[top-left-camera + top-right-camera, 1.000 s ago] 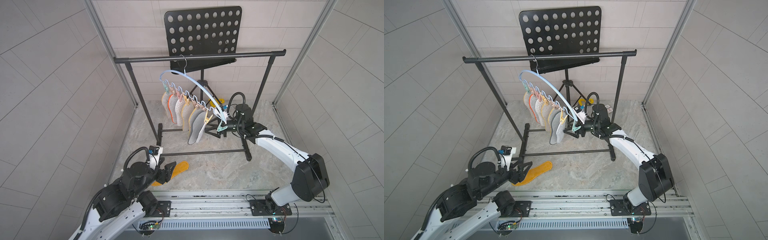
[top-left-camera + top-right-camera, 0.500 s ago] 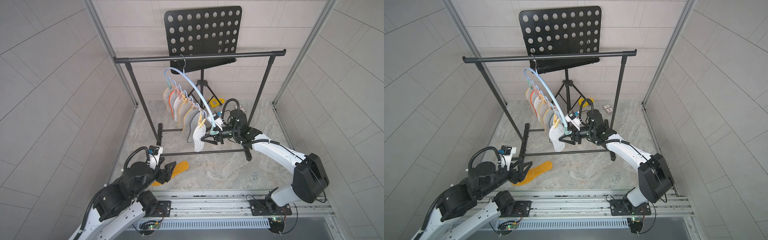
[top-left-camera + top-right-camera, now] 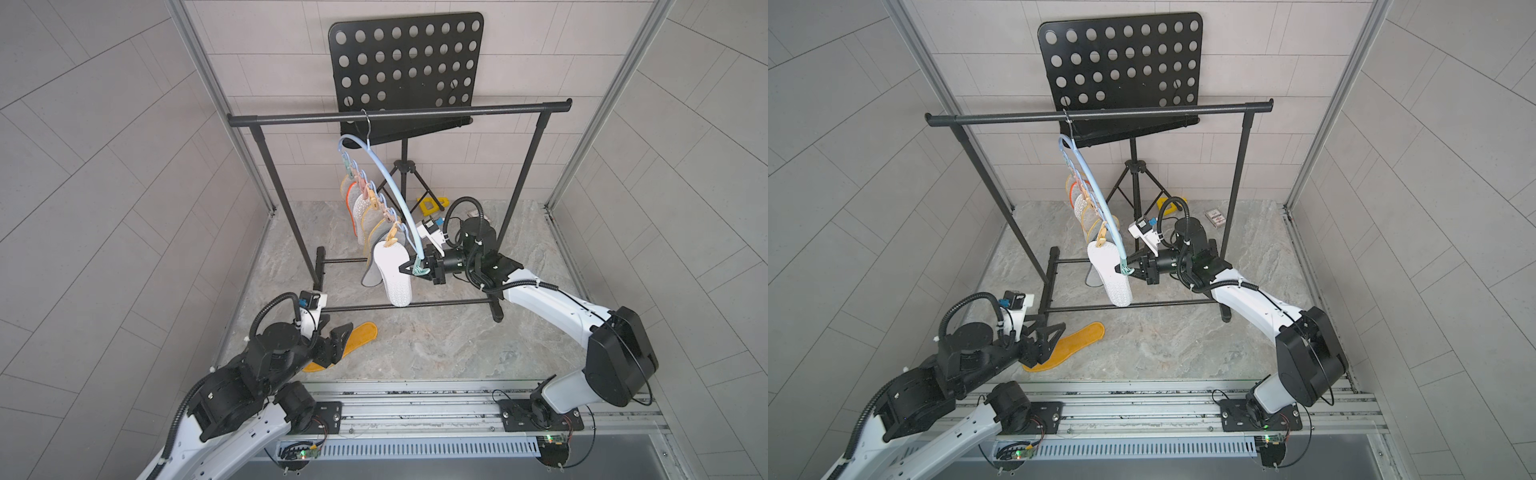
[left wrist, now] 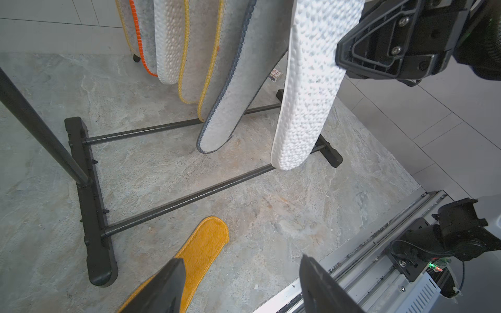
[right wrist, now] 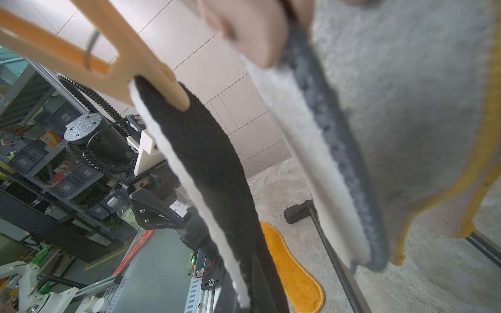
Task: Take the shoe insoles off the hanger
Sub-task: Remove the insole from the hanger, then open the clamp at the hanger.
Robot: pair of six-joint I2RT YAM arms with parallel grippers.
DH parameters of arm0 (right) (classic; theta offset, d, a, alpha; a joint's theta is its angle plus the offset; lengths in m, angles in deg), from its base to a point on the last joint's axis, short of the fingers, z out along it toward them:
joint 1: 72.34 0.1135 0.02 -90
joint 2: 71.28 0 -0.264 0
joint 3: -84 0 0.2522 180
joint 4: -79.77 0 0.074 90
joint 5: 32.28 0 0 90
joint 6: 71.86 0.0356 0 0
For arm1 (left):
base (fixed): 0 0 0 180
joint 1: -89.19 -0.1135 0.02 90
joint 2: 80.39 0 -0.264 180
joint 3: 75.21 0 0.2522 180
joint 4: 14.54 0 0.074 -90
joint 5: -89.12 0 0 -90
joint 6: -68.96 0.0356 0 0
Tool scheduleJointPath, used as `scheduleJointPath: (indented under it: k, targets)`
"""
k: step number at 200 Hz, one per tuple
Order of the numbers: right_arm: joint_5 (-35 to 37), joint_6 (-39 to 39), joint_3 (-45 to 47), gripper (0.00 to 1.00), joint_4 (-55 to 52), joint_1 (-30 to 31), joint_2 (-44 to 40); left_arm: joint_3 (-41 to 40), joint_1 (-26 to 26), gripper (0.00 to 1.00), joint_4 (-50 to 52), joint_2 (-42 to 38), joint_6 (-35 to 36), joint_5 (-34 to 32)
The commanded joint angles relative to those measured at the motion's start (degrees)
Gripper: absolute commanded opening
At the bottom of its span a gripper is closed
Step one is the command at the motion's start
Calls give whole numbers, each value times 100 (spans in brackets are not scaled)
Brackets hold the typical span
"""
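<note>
1. The hanger [image 3: 409, 220] is hooked on the top bar of the black rack [image 3: 478, 109] and hangs tilted, with its low end swung toward 5 o'clock (12 o'clock being the back wall).
2. A row of insoles [image 3: 365, 212] is clipped along it. The one nearest the low end, a white-soled insole [image 3: 395, 274], is pinched at its top by a peach clip [image 3: 390, 242].
3. The right gripper [image 3: 409, 268] is reached in from 3 o'clock. Its jaws are closed on that insole's side edge, as far as can be judged from the right wrist view, where the black face [image 5: 206, 168] runs down to the fingers.
4. A mint clip [image 3: 420, 272] at the hanger's low end is seen empty, just beside the right gripper.
5. One yellow insole [image 3: 361, 334] is laid flat on the floor [image 3: 436, 345] at 7 o'clock, in front of the rack.
6. The left gripper [image 4: 241, 273] is held over that insole's near end with its jaws wide apart, and nothing is gripped between them.
7. A perforated music stand [image 3: 422, 89] is seen behind the rack at 12 o'clock.
</note>
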Motion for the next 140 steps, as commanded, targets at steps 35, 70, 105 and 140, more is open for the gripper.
scheduleJointPath:
  k: [35,70,105,140]
  targets:
    - [-339,-323,98,3,-683,13,-378,318,29,74,-773,700,225,376]
    - [-429,-789,148,2,-1452,-38,-628,1401,21,78,-1210,2278,690,714]
    - [-421,-945,199,2,-1742,-127,-837,2423,4,82,-1465,3047,1489,330]
    - [-410,-913,283,2,-1747,-128,-1023,3295,-727,84,-1221,3810,1665,1000]
